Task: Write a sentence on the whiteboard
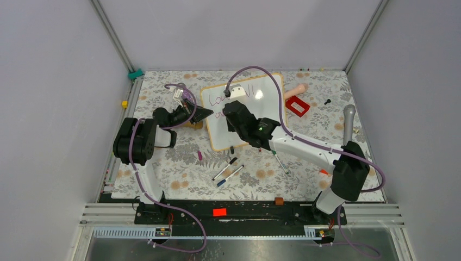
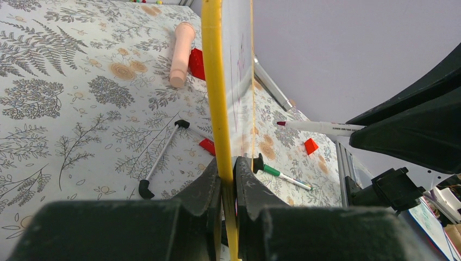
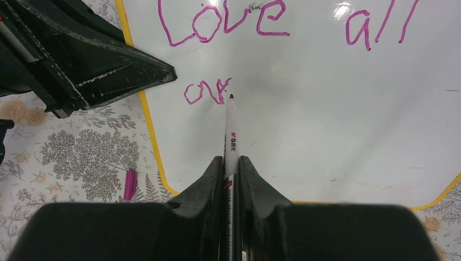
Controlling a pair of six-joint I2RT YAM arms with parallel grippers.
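Whiteboard (image 1: 266, 106) lengthwise left-right, slightly skewed

Cannot read the writing (image 3: 225, 27) whole from overhead: hidden in the middle under the right arm (image 1: 304, 145), along with the right pincer (image 3: 232, 159) itself. From the right wrist, lose the tops of the first line's letters past the upper edge, far ahead of that pincer, and the far and right-hand parts of the board (image 3: 326, 136) too. Cannot see the rear of the marker (image 3: 231, 125), buried between the fingers, nor tell whether its tip touches the board. Ahead of the left pincer (image 2: 227, 166), see the board only edge-on, its writing reduced to unreadable streaks.
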